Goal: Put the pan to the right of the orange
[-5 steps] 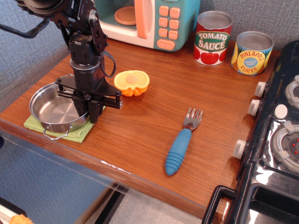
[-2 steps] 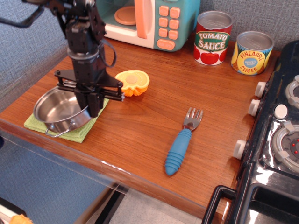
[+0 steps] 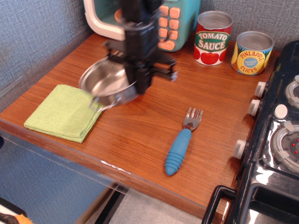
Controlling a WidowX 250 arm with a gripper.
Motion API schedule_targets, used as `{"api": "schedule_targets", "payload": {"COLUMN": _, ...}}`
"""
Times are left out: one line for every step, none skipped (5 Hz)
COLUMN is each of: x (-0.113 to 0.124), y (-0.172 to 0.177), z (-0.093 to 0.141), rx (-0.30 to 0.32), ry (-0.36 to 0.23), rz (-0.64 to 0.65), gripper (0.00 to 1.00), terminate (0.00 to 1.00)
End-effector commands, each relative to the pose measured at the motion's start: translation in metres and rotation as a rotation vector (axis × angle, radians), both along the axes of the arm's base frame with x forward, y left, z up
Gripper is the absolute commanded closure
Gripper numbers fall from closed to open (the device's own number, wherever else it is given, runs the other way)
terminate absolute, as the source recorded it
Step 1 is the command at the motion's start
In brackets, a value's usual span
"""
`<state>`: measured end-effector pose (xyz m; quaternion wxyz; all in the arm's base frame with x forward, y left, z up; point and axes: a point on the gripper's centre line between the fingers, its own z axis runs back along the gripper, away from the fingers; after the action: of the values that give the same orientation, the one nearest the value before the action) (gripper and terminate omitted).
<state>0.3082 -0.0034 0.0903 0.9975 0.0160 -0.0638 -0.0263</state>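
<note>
The shiny steel pan (image 3: 103, 79) hangs tilted in the air above the wooden table (image 3: 140, 135), left of centre, blurred by motion. My gripper (image 3: 141, 84) is shut on the pan's right rim and points straight down. The orange is hidden; I cannot see it behind the pan and the gripper.
A green cloth (image 3: 63, 112) lies bare at the front left. A blue-handled fork (image 3: 182, 140) lies right of centre. A toy microwave (image 3: 180, 18), a tomato sauce can (image 3: 212, 37) and a pineapple can (image 3: 251, 52) stand at the back. A toy stove (image 3: 280, 140) borders the right.
The gripper has lifted the pan off the green cloth and carried it right and back. The pan and the gripper now cover the spot where the orange showed.
</note>
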Motion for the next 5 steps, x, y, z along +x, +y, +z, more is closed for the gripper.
{"api": "schedule_targets", "payload": {"x": 0.053, "y": -0.058, "z": -0.004, "rx": 0.031, "ry": -0.032, "rz": -0.125, "gripper": 1.00, "terminate": 0.00}}
{"api": "schedule_targets", "payload": {"x": 0.074, "y": -0.066, "z": -0.013, "rx": 0.032, "ry": -0.033, "rz": -0.128, "gripper": 1.00, "terminate": 0.00}}
{"api": "schedule_targets", "payload": {"x": 0.085, "y": -0.068, "z": -0.019, "rx": 0.058, "ry": -0.032, "rz": -0.125, "gripper": 1.00, "terminate": 0.00}}
{"api": "schedule_targets", "payload": {"x": 0.092, "y": -0.069, "z": -0.024, "rx": 0.068, "ry": -0.032, "rz": -0.120, "gripper": 1.00, "terminate": 0.00}}
{"api": "schedule_targets", "payload": {"x": 0.094, "y": -0.066, "z": -0.029, "rx": 0.078, "ry": -0.027, "rz": -0.118, "gripper": 1.00, "terminate": 0.00}}
